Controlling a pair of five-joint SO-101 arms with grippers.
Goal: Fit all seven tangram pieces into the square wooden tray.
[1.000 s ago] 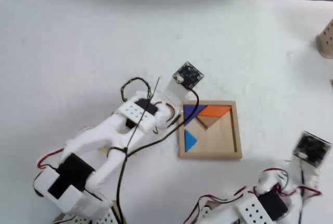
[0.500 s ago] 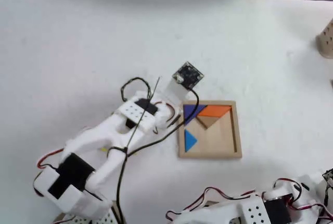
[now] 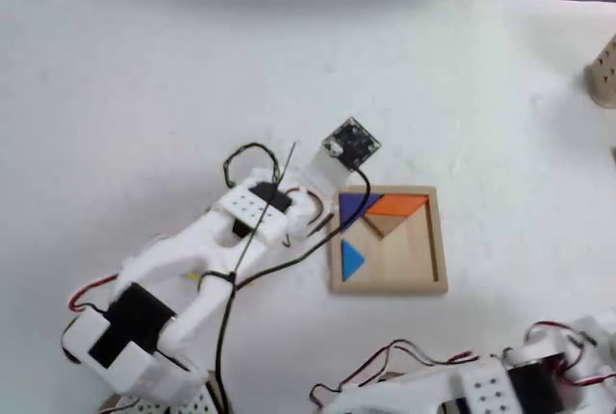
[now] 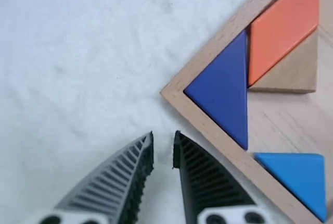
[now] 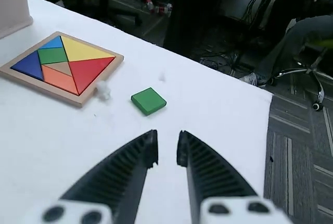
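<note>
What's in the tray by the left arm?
The tray holds a dark blue triangle, an orange piece, a tan triangle and a light blue triangle; the rest is bare. A cable hides part of one corner.

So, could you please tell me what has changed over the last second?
The right arm pulled back from beside the wooden tray toward the high view's lower right corner. The left arm, the tray and the pieces in it stayed put.

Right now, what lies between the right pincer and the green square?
Just bare table, seen in the right wrist view: nothing sits between the right pincer and the green square.
</note>
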